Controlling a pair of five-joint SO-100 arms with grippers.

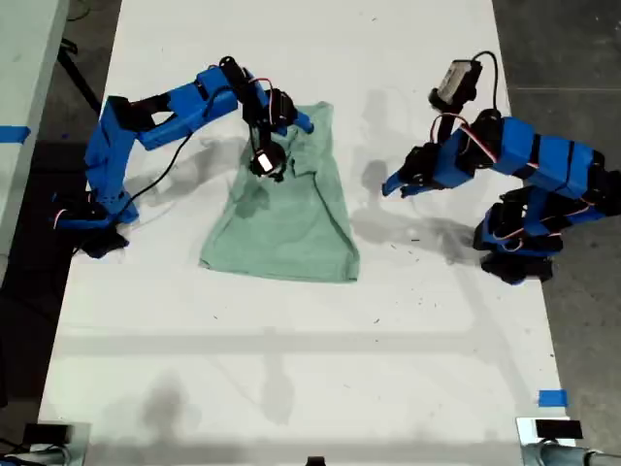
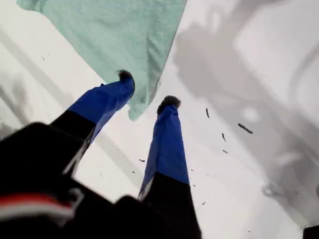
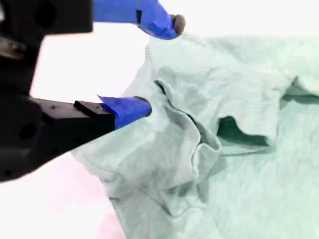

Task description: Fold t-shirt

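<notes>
The pale mint-green t-shirt [image 1: 286, 214] lies on the white table [image 1: 291, 369], its near part flat and its far part bunched into folds. My second gripper [image 1: 291, 128] hangs over that bunched part, on the exterior view's left. In the second wrist view my second gripper [image 3: 160, 64] is open, and one blue fingertip [image 3: 142, 107] is at a raised fold of the t-shirt [image 3: 239, 164]. My first gripper [image 1: 393, 184] hovers over bare table to the exterior view's right of the shirt. The first gripper [image 2: 147, 89] is open and holds nothing; a corner of the t-shirt [image 2: 119, 35] lies just beyond its tips.
Blue tape marks sit at the table's near right [image 1: 551, 398] and off the table at the exterior view's left [image 1: 12, 134]. Dark floor borders the table on both sides. Small dark specks [image 2: 244, 128] dot the white surface near my first gripper.
</notes>
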